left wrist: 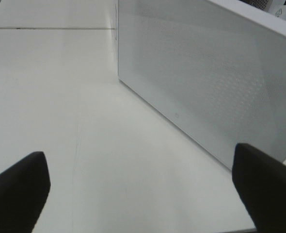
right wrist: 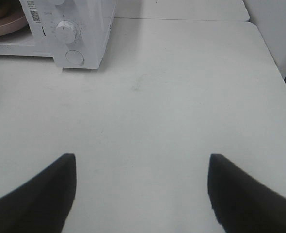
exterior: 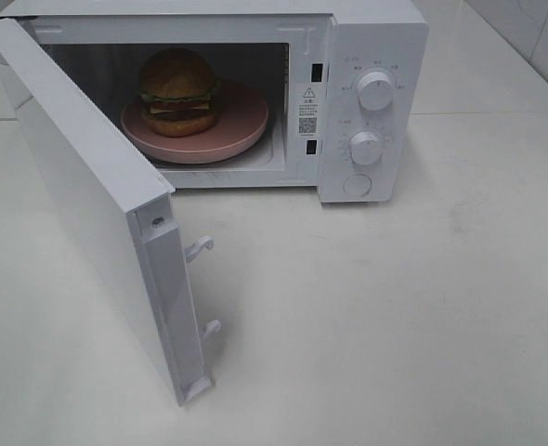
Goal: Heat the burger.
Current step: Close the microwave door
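Inside the open microwave (exterior: 376, 37), at the far side of the desk (exterior: 395, 307), the burger (exterior: 178, 91) sits upright on a round pink plate (exterior: 246, 130), towards the left of the cavity; bun on top, lettuce, cheese and dark layers showing at the edge. Door (exterior: 79, 186) swung wide on its left hinge, its free edge with two white latch hooks turned towards the near side; control panel on the right with upper knob (exterior: 376, 91), lower knob (exterior: 365, 148) and round button (exterior: 357, 185) below them. Left gripper (left wrist: 137, 151) held well above the desk, aimed along the outer face of the door, which stands close on one side of it; jaws wide apart, only bare desk between them, touching nothing. Right gripper (right wrist: 142, 155) held over open desk on the panel side, pointed at a slant towards the microwave's front corner and well apart from it; jaws likewise spread, gripping nothing; lower knob, button and a sliver of the plate show at the far edge of its view.
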Controlling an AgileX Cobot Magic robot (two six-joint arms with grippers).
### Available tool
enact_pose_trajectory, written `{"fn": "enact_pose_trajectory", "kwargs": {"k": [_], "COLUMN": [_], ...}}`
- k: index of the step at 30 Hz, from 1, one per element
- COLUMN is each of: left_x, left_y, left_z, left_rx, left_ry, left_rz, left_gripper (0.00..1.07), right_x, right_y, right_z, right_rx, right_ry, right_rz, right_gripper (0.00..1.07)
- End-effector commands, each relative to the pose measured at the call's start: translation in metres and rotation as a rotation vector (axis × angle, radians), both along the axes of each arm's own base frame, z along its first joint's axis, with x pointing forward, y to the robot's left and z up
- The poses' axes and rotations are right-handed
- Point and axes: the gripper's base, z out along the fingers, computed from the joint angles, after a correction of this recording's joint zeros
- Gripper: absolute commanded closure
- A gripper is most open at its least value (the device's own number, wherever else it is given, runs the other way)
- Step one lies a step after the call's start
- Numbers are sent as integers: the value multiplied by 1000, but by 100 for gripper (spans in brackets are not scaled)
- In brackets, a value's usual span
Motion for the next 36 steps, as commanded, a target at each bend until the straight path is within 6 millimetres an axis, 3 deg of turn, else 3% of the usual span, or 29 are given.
{"fn": "enact_pose_trajectory", "kwargs": {"k": [1,2,4,5,6,7,8,10,11,12,14,15,16,17,29,31,36], "left_x": [8,8,20,20,29,29,38,43,52,52,66,66,76,81,133,151,165], "left_y": [0,0,0,0,0,0,0,-1,-1,-1,-1,-1,-1,-1,3,5,7], "left_z": [11,11,13,13,14,14,15,15,16,16,19,19,20,19,-2,-19,-41], "left_rx": [-13,-13,-10,-10,-10,-10,-11,-12,-15,-15,-19,-19,-20,-16,45,49,63], "left_ry": [-33,-33,-4,-4,15,15,35,45,54,54,44,44,39,32,-102,-153,-187], "left_rz": [11,11,17,17,20,20,24,26,30,30,40,40,45,47,82,114,143], "left_gripper": [23,23,36,36,46,46,56,62,73,73,91,91,103,107,107,107,107], "right_x": [-4,-4,-4,-4,-4,-4,-4,-4,-4,-4,-4,-4,-4,-4,-4,-4,-4], "right_y": [0,0,0,0,0,0,0,0,0,0,0,0,0,0,0,0,0], "right_z": [0,0,0,0,0,0,0,0,0,0,0,0,0,0,0,0,0], "right_rx": [-4,-4,-4,-4,-4,-4,-4,-4,-4,-4,-4,-4,-4,-4,-4,-4,-4], "right_ry": [-35,-35,-35,-35,-35,-35,-35,-35,-35,-35,-35,-35,-35,-35,-35,-35,-35], "right_rz": [-7,-7,-7,-7,-7,-7,-7,-7,-7,-7,-7,-7,-7,-7,-7,-7,-7], "right_gripper": [33,33,33,33,33,33,33,33,33,33,33,33,33,33,33,33,33]}}
